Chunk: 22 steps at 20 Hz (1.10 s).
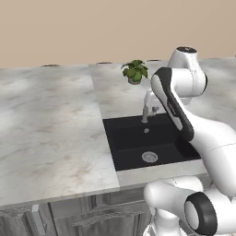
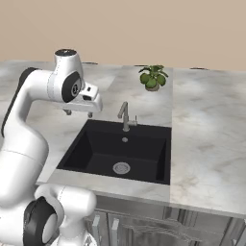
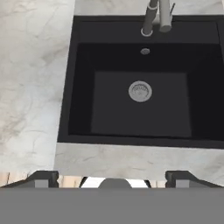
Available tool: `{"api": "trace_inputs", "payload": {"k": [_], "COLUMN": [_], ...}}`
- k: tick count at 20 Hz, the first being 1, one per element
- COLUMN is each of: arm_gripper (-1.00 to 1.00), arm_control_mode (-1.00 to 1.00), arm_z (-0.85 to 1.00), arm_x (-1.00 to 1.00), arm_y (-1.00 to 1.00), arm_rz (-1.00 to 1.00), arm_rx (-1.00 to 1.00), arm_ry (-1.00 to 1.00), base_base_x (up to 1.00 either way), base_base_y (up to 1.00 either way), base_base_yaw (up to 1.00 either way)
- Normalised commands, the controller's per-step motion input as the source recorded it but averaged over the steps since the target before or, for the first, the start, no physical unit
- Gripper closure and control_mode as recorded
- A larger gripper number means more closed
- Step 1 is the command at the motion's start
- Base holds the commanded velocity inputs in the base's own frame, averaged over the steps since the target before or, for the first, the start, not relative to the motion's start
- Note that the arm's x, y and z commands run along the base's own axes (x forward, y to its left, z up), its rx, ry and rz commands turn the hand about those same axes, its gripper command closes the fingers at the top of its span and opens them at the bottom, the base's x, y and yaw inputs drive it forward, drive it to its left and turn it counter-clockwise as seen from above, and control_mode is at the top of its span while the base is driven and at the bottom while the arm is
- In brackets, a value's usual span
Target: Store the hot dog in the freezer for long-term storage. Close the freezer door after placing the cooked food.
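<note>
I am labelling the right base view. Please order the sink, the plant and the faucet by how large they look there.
1. sink, clearly largest.
2. plant and faucet look about alike; the plant stands farther back, so I do not rank them.

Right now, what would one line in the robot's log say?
end effector: open, empty, above black sink | faucet: behind the basin | potted plant: on counter | hot dog: none in view

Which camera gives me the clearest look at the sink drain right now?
The hand view: it looks straight down on the drain, centred in the black sink. Both base views show it smaller and at a slant, on the basin floor below the faucet.
</note>
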Motion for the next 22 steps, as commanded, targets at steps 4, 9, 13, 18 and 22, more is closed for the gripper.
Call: {"api": "trace_inputs", "payload": {"k": [4,9,13,18,22], "arm_gripper": [-1.0,-1.0,-1.0,-1.0,-1.0], "arm_control_mode": [-1.0,-1.0,-1.0,-1.0,-1.0], "arm_z": [0.0,0.0,-0.06,-0.14,-0.17], "arm_x": [-0.58,-0.48,-0.49,-0.45,-0.26], "arm_y": [-0.1,-0.12,-0.08,-0.08,0.0], "arm_rz": [-0.08,-0.06,-0.03,-0.01,-0.01], "arm_rx": [0.0,0.0,0.0,0.0,0.0], "arm_ry": [0.17,0.14,0.01,0.0,0.01], "base_base_x": [0.0,0.0,0.0,0.0,0.0], "base_base_y": [0.0,0.0,0.0,0.0,0.0], "base_base_yaw": [0.0,0.0,0.0,0.0,0.0]}}
